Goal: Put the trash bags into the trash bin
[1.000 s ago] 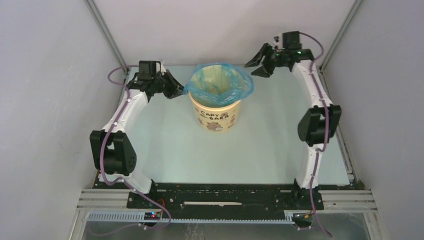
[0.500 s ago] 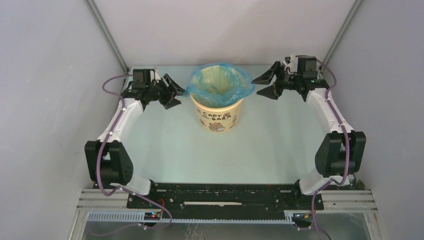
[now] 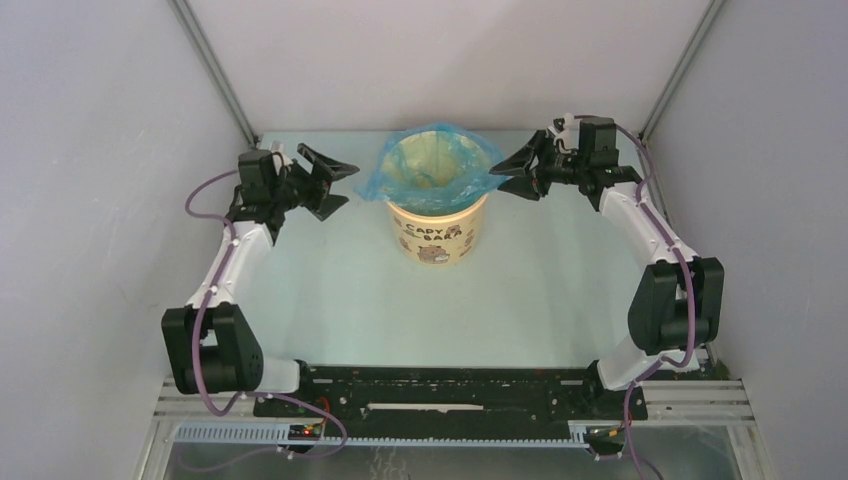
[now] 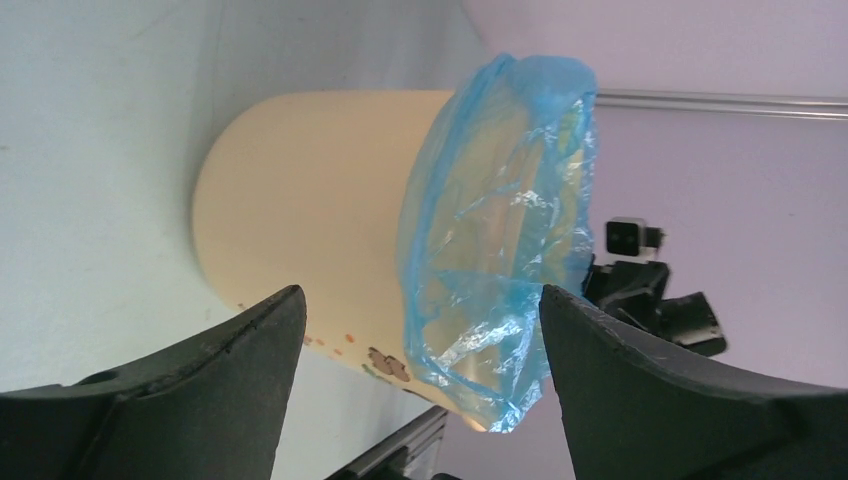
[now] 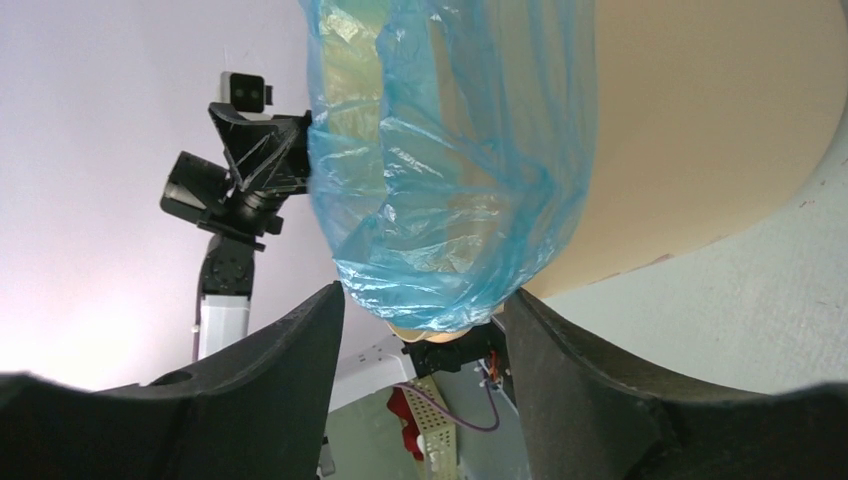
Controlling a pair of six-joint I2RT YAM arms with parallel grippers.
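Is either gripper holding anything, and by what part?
Nothing is held: left gripper and right gripper are both open, either side of the trash bag draped over the trash bin.

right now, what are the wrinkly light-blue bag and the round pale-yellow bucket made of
The wrinkly light-blue bag looks like thin plastic film: glossy creases, translucent, the yellow showing through. The round pale-yellow bucket looks like smooth matte plastic, perhaps coated card; its even, printed wall leaves that open.

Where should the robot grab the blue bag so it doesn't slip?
Probably the loose skirt of the bag that hangs outside the rim of the bin, pinched from the side. That film bulges off the wall and crumples, so fingers can close on it. The open right gripper sits beside that fold.
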